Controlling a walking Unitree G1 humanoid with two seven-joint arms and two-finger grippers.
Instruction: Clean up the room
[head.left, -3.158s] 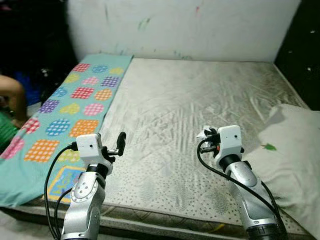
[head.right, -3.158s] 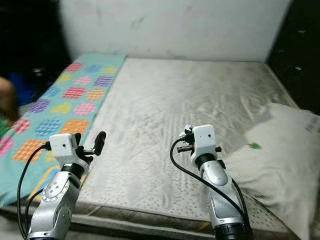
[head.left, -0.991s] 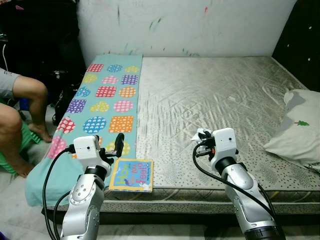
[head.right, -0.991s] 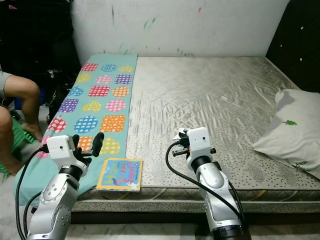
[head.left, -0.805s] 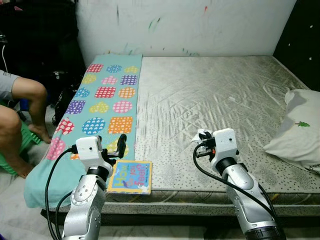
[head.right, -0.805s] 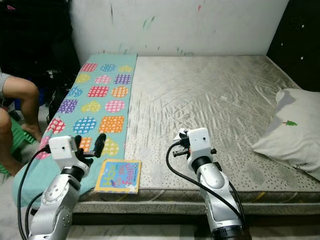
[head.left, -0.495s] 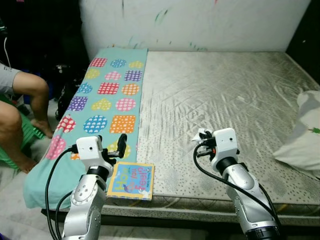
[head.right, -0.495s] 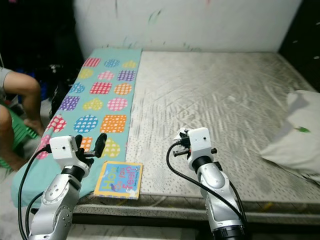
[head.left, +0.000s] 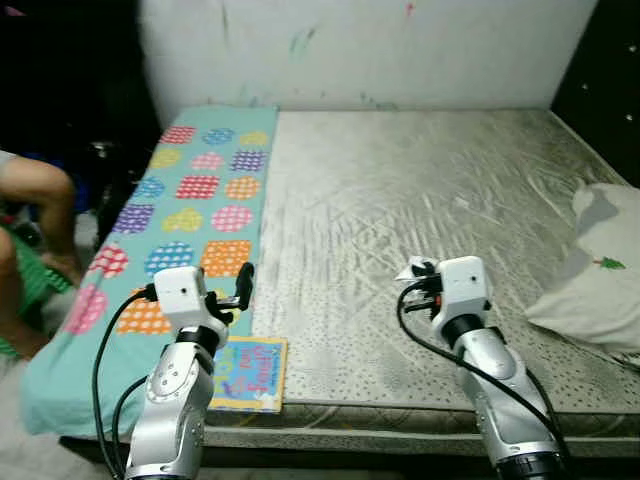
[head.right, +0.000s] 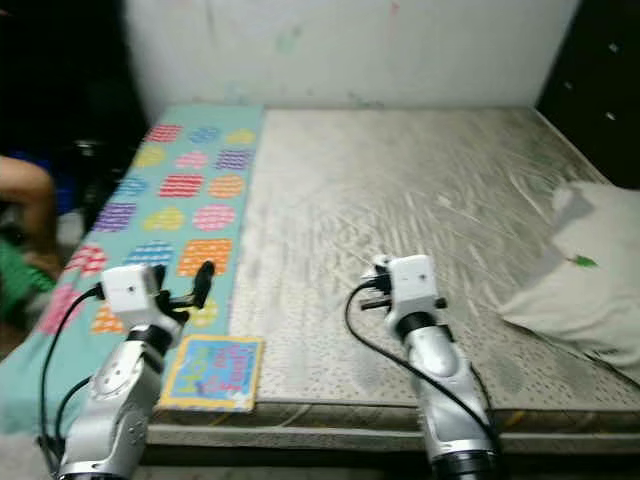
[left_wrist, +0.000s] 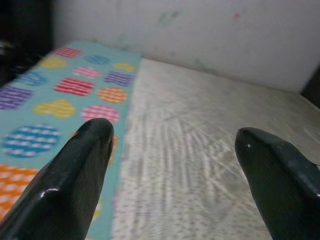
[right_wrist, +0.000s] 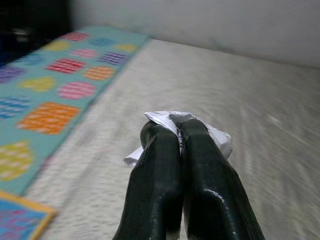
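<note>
The right gripper (right_wrist: 177, 131) pinches a crumpled paper scrap (right_wrist: 220, 140) above the bed's (head.left: 420, 190) front edge, the left gripper (left_wrist: 175, 150) hangs wide open, so carrying it to a bin seems next.

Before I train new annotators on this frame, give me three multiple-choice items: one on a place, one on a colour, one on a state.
1. Where does the picture book lie?
A. at the mattress's near edge
B. against the wall
C. on the pillow

2. What is the patterned blanket's base colour?
A. red
B. teal
C. black

3. How is the right hand?
A. wide open
B. shut on a crumpled paper
C. shut on the book

Answers:
1 A, it sits by the left hand.
2 B, teal under coloured patches.
3 B, white crumpled paper shows between its fingers.
</note>
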